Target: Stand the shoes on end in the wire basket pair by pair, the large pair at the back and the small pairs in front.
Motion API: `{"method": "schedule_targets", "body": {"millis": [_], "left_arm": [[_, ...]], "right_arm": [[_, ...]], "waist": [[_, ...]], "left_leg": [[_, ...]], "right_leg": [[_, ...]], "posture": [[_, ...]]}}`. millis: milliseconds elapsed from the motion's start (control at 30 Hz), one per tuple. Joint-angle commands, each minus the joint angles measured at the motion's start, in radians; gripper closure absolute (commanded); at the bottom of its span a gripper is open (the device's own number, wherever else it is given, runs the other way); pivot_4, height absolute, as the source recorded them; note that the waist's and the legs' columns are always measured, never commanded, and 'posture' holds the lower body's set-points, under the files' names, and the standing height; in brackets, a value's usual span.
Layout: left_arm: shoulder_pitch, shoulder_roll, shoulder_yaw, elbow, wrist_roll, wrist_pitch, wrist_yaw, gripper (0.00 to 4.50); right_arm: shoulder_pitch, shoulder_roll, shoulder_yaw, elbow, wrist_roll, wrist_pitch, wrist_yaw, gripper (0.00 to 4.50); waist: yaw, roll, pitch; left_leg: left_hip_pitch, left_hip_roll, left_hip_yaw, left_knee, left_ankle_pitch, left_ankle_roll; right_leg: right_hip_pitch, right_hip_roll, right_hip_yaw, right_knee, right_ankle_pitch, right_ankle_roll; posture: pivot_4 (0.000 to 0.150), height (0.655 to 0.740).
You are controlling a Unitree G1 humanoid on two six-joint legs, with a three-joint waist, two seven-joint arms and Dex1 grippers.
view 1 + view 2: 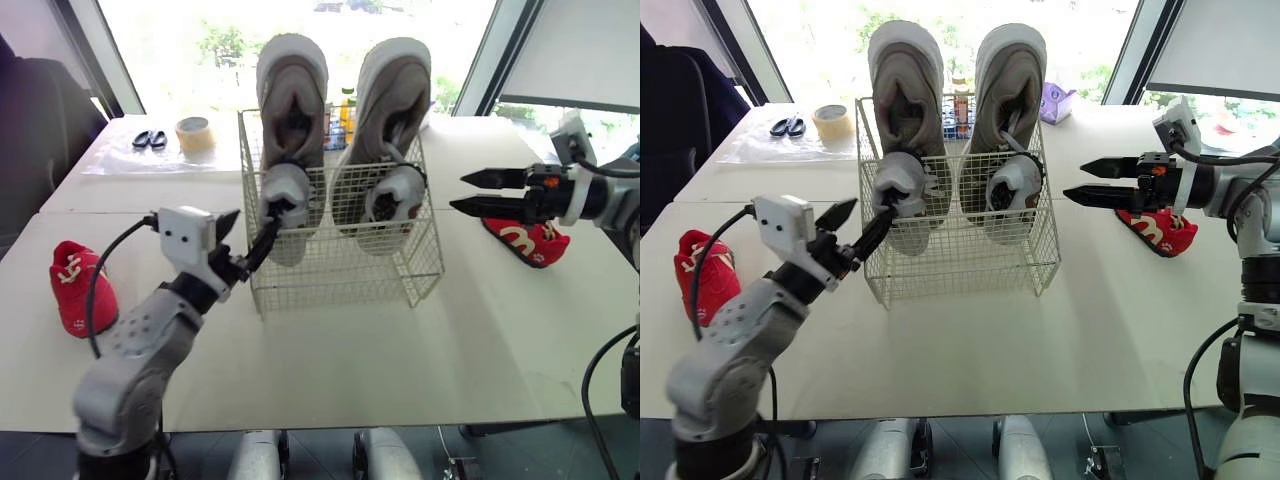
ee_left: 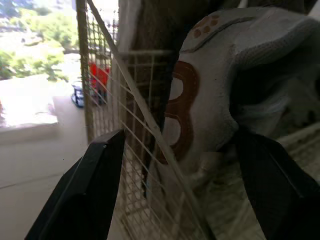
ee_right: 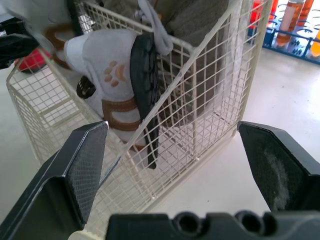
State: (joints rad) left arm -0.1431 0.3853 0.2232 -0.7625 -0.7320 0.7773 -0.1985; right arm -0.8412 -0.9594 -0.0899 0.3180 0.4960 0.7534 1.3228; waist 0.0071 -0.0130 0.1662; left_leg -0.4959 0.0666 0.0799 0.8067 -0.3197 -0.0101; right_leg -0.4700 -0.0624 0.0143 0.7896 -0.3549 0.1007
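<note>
Left tool [image 1: 260, 214] spread astride wire basket [image 1: 352, 272] wall beside small shoe [image 2: 210, 100] with brown "B"; right tool [image 1: 458, 193] spread.

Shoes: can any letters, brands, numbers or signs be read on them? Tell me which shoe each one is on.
"B": a brown mark on the left small grey shoe, as best it reads.
Paw-print sign, no words: on the right small grey shoe.
White marks on the right red shoe: an "M".
White marks on the left red shoe: too small to read.
Large grey shoes: no text visible.
</note>
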Motion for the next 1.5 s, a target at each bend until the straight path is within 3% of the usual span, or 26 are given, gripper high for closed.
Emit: {"method": "schedule_targets", "body": {"millis": [33,267,300,367,533,667,933,1100,1267,1500], "left_arm": [[0.052,0.097,0.169,-0.069,-0.298,0.075,-0.017,0.89],[0.092,0.287,0.310,0.030,-0.675,0.095,-0.004,0.89],[0.100,0.306,0.324,0.048,-0.717,0.093,-0.012,0.37],[0.115,0.342,0.339,0.066,-0.771,0.084,-0.014,0.03],[0.071,0.530,0.360,0.057,-0.884,0.098,-0.014,0.03],[0.022,0.623,0.344,0.040,-1.055,0.062,-0.003,0.03],[-0.144,0.715,0.184,0.040,-1.156,0.039,-0.042,0.03],[-0.175,0.692,0.084,-0.002,-1.106,0.039,-0.059,0.03],[-0.171,0.704,0.071,-0.005,-1.148,0.033,-0.061,0.03],[-0.151,0.770,0.091,-0.010,-1.233,0.044,-0.052,0.03]], "right_arm": [[0.021,-0.011,-0.026,-0.062,0.024,0.008,0.004,0.00],[0.066,0.000,-0.038,-0.109,0.035,0.026,-0.031,0.00],[0.070,0.000,-0.039,-0.113,0.037,0.026,-0.036,0.00],[0.076,0.002,-0.048,-0.118,0.039,0.026,-0.058,0.00],[0.103,-0.042,-0.120,-0.133,0.041,0.047,-0.140,0.00],[0.188,-0.074,-0.179,-0.149,0.015,0.033,-0.209,0.00],[0.319,-0.074,-0.261,-0.069,-0.084,-0.170,-0.333,0.00],[0.459,-0.029,-0.392,0.006,-0.119,-0.281,-0.473,0.00],[0.576,0.011,-0.458,-0.003,-0.098,-0.281,-0.515,0.00],[0.608,0.036,-0.471,0.076,-0.097,-0.305,-0.530,0.00]], "waist": [[-0.005,0.000,0.000],[-0.002,0.000,0.000],[-0.003,0.000,0.000],[-0.002,0.000,0.001],[0.002,0.000,0.001],[0.004,0.000,0.001],[0.002,0.002,0.001],[0.005,0.001,0.001],[-0.002,0.002,0.001],[-0.020,0.002,0.001]], "left_leg": [[0.000,0.000,0.000,0.000,0.000,0.000],[0.000,0.000,0.001,0.000,0.000,0.000],[0.000,0.000,0.001,0.000,0.000,0.000],[0.000,0.000,0.001,0.000,0.000,0.000],[-0.002,0.000,0.001,0.000,0.000,0.000],[-0.002,0.000,0.002,0.000,0.000,0.000],[-0.002,0.000,0.005,0.000,0.000,0.000],[-0.002,-0.001,0.005,0.000,0.000,0.000],[-0.001,0.000,0.005,0.000,0.000,0.000],[-0.001,0.000,0.004,0.000,0.000,0.000]], "right_leg": [[0.000,0.000,0.000,0.000,0.000,0.000],[0.000,-0.001,0.000,0.000,-0.002,-0.003],[-0.001,-0.001,0.000,0.000,-0.002,-0.003],[-0.001,0.000,0.000,0.000,-0.002,-0.004],[-0.003,0.000,0.001,0.000,-0.002,-0.004],[-0.004,-0.001,0.001,0.000,-0.002,-0.004],[-0.005,0.001,0.004,0.000,-0.002,-0.004],[-0.004,0.001,0.004,0.000,-0.002,-0.004],[-0.004,0.002,0.005,0.000,-0.002,-0.004],[-0.004,0.003,0.005,0.002,-0.002,-0.004]], "posture": [[0.150,0.6609],[0.150,0.6609],[0.150,0.6609],[0.150,0.6609],[0.150,0.6609],[0.150,0.6609],[0.150,0.6609],[0.150,0.6609],[0.150,0.6609],[0.150,0.6609]]}}
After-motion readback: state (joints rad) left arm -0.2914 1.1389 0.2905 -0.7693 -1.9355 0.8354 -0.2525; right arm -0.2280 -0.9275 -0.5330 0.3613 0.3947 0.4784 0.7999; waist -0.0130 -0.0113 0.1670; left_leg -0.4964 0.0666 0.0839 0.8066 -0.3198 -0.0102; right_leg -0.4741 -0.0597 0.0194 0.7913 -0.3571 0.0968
